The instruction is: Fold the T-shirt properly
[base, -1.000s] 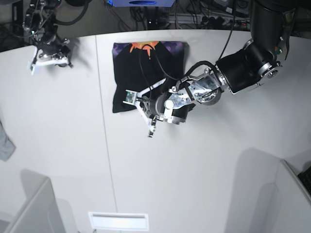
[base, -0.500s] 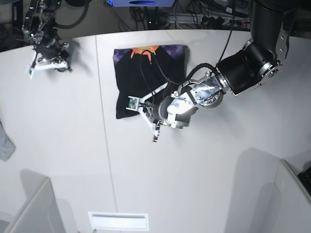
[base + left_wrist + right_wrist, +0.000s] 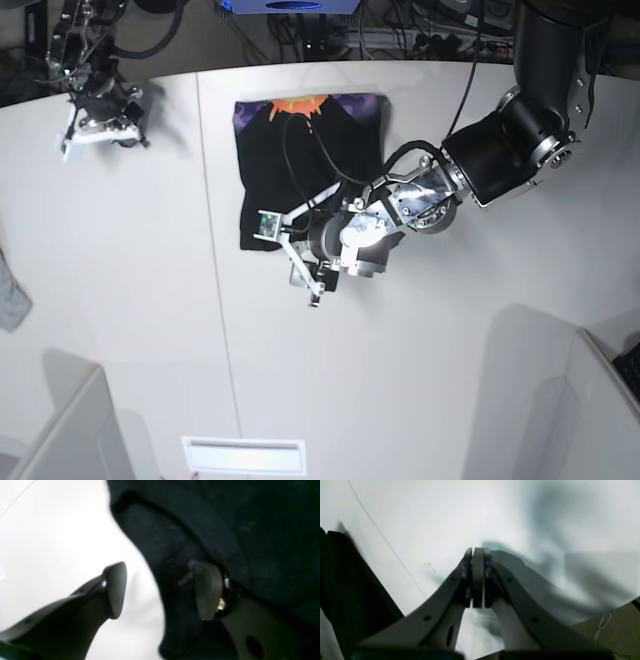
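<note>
The black T-shirt (image 3: pixel 300 160) lies folded into a rectangle at the back middle of the white table (image 3: pixel 430 380), its purple and orange print showing along the far edge. My left gripper (image 3: pixel 312 272) is at the shirt's near edge. In the left wrist view the left gripper (image 3: pixel 161 590) stands open: one finger (image 3: pixel 115 590) hangs over bare table and the other finger (image 3: pixel 207 590) hangs above the black cloth (image 3: pixel 225 525), with nothing pinched. My right gripper (image 3: pixel 95 120) hovers over the far left of the table, away from the shirt. Its fingers (image 3: pixel 475 577) are pressed together and empty.
A small grey cloth scrap (image 3: pixel 10 300) lies at the table's left edge. Pale box-like panels stand at the near left (image 3: pixel 60 430) and near right (image 3: pixel 590 400), and a white slotted plate (image 3: pixel 245 455) sits at the front. Cables and equipment crowd the back.
The left gripper's jaws have opened and let go of the shirt's near edge, which now lies on the table. The left arm shifted slightly toward the left. The right arm stayed put.
</note>
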Controlling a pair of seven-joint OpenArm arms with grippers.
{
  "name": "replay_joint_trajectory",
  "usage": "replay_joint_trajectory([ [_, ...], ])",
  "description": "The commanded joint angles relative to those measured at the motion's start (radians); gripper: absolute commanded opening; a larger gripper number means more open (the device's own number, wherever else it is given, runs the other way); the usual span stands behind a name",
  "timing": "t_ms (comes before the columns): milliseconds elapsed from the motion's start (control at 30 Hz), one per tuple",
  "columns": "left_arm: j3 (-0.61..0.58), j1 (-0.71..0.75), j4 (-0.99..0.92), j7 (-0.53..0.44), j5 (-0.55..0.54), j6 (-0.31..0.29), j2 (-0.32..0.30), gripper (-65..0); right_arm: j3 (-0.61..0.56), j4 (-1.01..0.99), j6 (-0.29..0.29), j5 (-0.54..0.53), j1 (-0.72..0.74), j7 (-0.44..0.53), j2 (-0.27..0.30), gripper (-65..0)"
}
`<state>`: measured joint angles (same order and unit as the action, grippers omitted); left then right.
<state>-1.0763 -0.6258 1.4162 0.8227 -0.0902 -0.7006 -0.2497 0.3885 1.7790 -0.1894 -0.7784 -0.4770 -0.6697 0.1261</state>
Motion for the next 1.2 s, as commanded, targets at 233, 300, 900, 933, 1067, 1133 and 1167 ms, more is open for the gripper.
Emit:
replay_joint_trajectory([
  [233,0.344,0.033,0.061,-0.010,-0.003,0.002,0.069,-23.0,-0.052,0.018,0.009,-0.002,0.005,0.014,0.017,-65.0],
  [300,0.456,0.093,0.151,-0.007,-0.003,0.002,0.071,-26.2,-0.055,0.020,0.009,-0.002,0.008,0.015,0.017,-65.0],
  [900,1.053,0.811,0.518,-0.365,-0.010,0.002,-0.102,-65.0,0.014,0.215,0.465,0.058,-0.150,0.058,0.125,-65.0],
  [933,1.056,0.840,0.509,-0.421,0.002,0.002,-0.118,-65.0,0.030,0.215,0.476,0.096,-0.160,0.080,0.125,-65.0],
  [1067,1.069,0.970,0.487,-0.599,0.070,0.002,-0.158,-65.0,0.057,0.210,0.555,0.331,-0.216,0.212,0.097,-65.0],
  [1133,1.099,1.033,0.484,-0.642,0.060,0.002,-0.165,-65.0,0.080,0.210,0.609,0.451,-0.236,0.287,0.053,-65.0],
  [1167,1.109,1.061,0.484,-0.655,0.051,0.002,-0.165,-65.0,0.096,0.210,0.634,0.501,-0.243,0.311,0.033,-65.0],
])
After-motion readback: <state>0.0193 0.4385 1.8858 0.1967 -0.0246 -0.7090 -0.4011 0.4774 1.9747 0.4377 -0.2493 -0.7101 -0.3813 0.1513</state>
